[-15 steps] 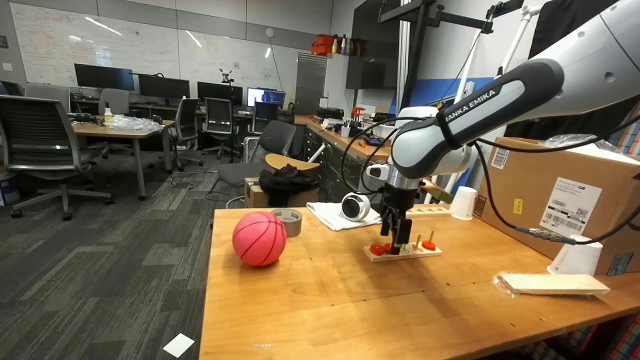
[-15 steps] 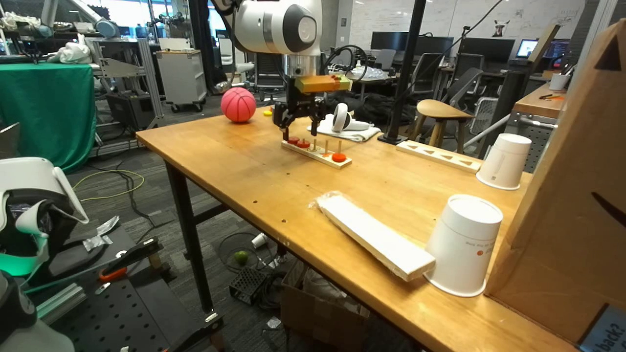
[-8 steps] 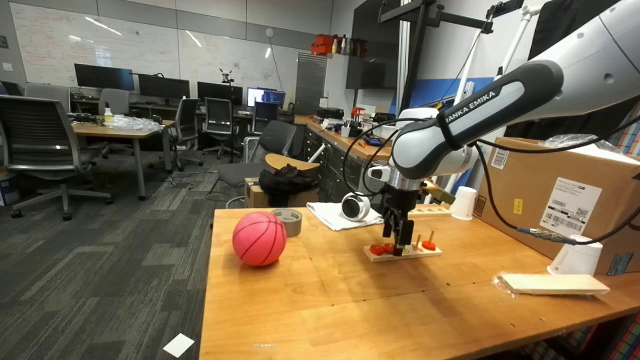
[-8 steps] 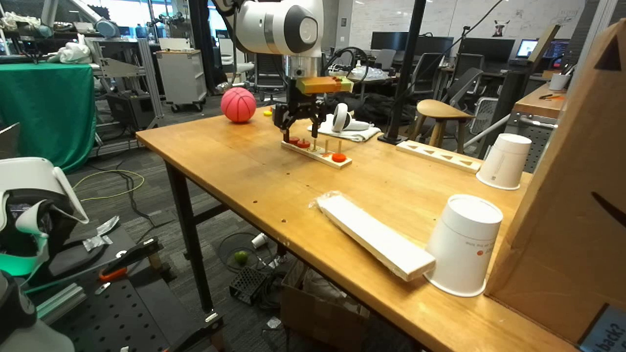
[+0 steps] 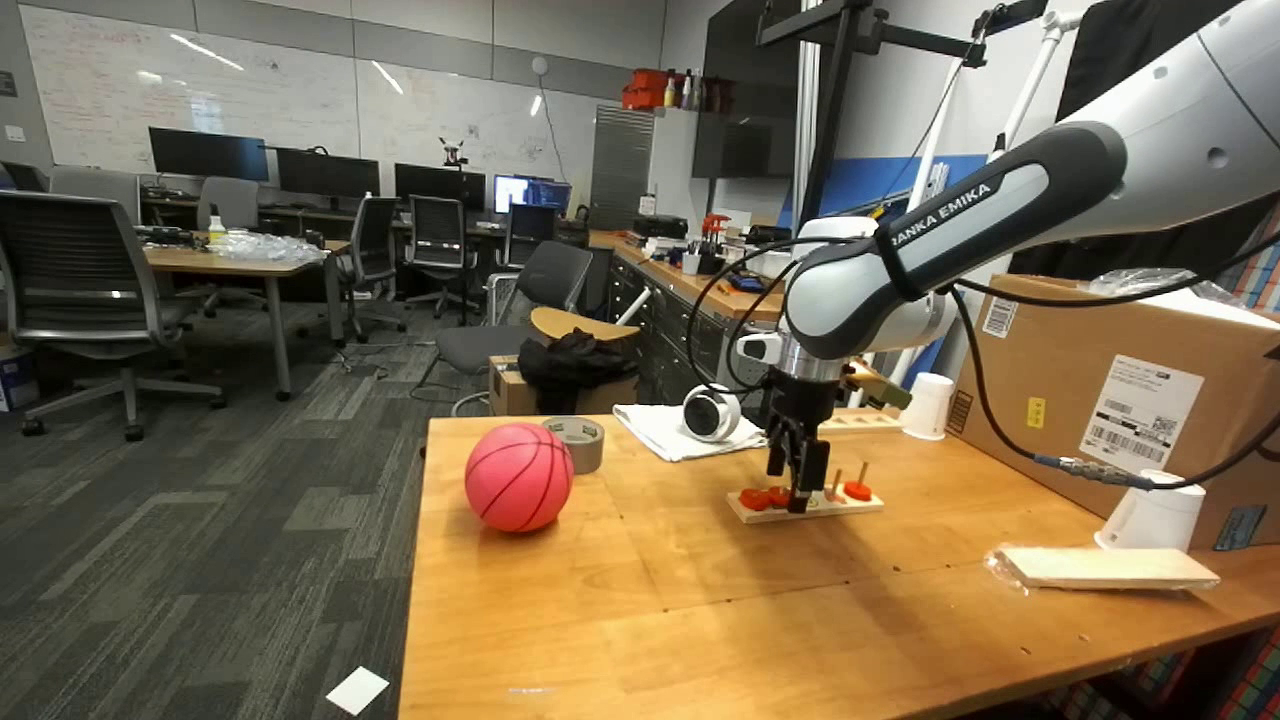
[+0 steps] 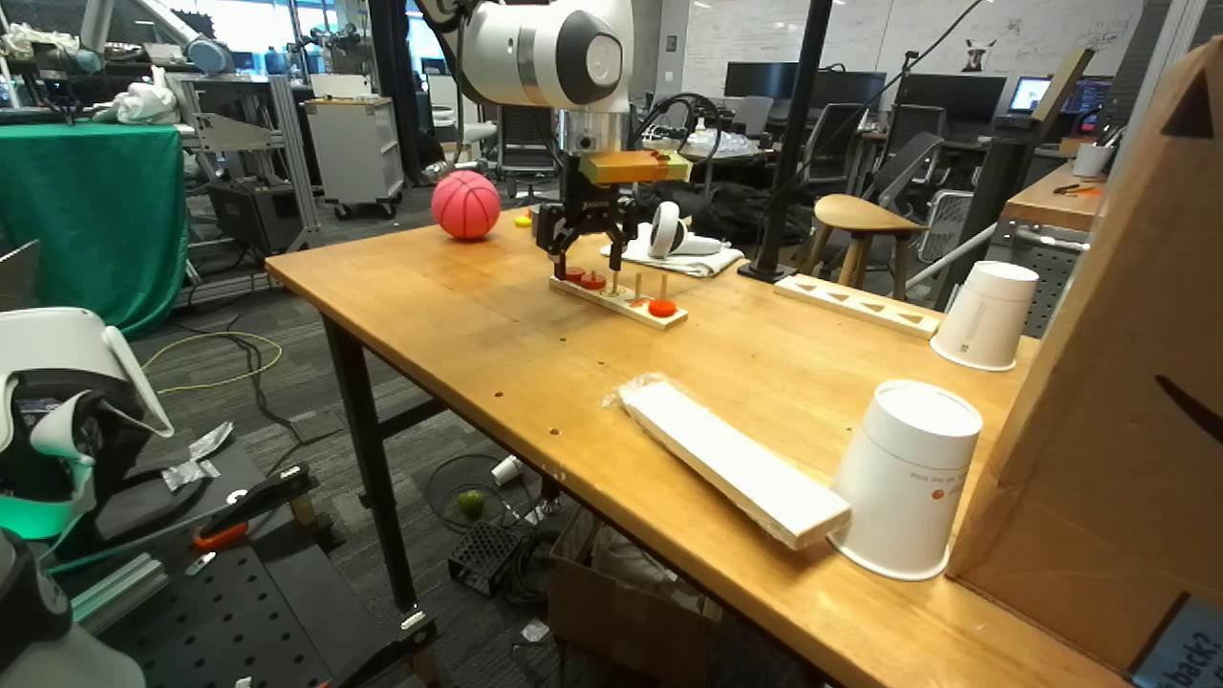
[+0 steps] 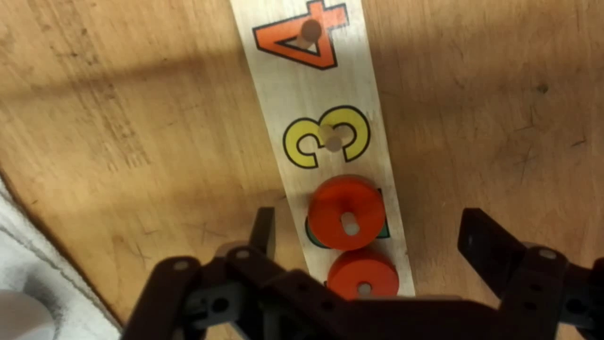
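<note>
I have the hand (image 7: pixel 368 229) spread wide, gripping nothing, its fingers (image 7: pixel 265 229) outside the two long edges of the peg board (image 7: pixel 309 92). The red disc (image 7: pixel 337 203) nearest the yellow 3 (image 7: pixel 362 132) shows between them. Both exterior views put a white cloth (image 5: pixel 650 432) behind the board, towards the far edge of the table (image 5: pixel 640 620).

bright glare streaks the whiteboard (image 5: pixel 300 115), while soft shadows cross the tabletop (image 7: pixel 472 141) in the wrist view.
</note>
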